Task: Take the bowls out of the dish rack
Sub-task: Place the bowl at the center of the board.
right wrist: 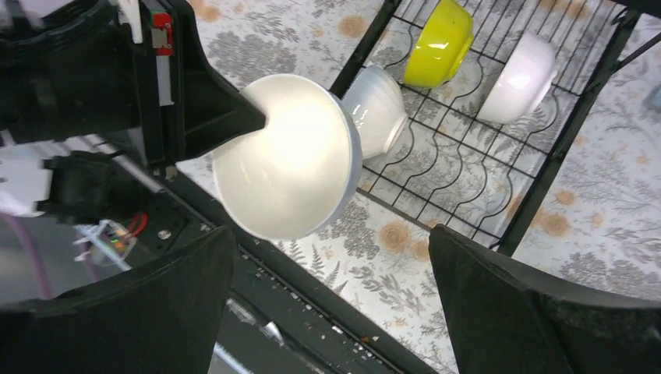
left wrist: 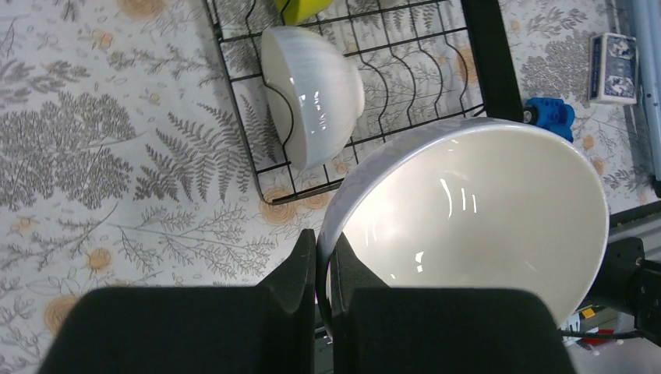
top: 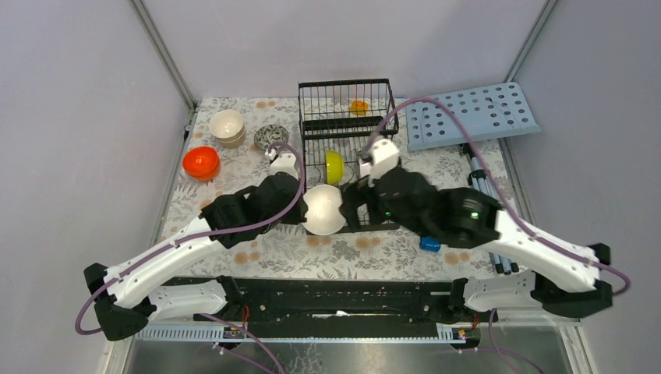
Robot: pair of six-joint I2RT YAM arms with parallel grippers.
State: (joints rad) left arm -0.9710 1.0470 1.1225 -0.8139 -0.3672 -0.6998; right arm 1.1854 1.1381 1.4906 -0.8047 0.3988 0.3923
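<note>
**A:** What do the left fingers (left wrist: 305, 269) have?

**B:** They are closed to a narrow slit on the rim of a big white bowl (left wrist: 475, 226), one finger inside and one outside. The bowl hangs tilted just off the near left corner of the dish rack (left wrist: 489, 54), above the worktop (left wrist: 117, 156).

**A:** And the right fingers (right wrist: 167, 300)?

**B:** Spread wide and holding nothing. They hover at the rack's near edge, close beside that same bowl.

**A:** So what makes this step go well?

**B:** As I judge it, the carry and the set-down. A rim pinch on glossy china is a thin hold, and the bowl may swing on it, so move slowly without flicking the wrist. Take it out to the left of the rack, where a cream stack (top: 227, 127), a dark patterned bowl (top: 270, 136) and an orange bowl (top: 201, 162) sit. Aim for bare cloth beside them.

**A:** And the release?

**B:** Level the bowl and lower it until its foot rests on the worktop, and only then part the fingers. Lift straight up so the inner finger does not drag the rim.

**A:** What should it avoid?

**B:** The ribbed white bowl (left wrist: 312, 93) on the tines nearest that corner, and the right arm. A yellow-green bowl (right wrist: 439, 40) and a plain white bowl (right wrist: 518, 76) stand further into the rack. As far as I can tell, a small yellow-orange object (top: 358, 107) sits in its raised far basket.
</note>
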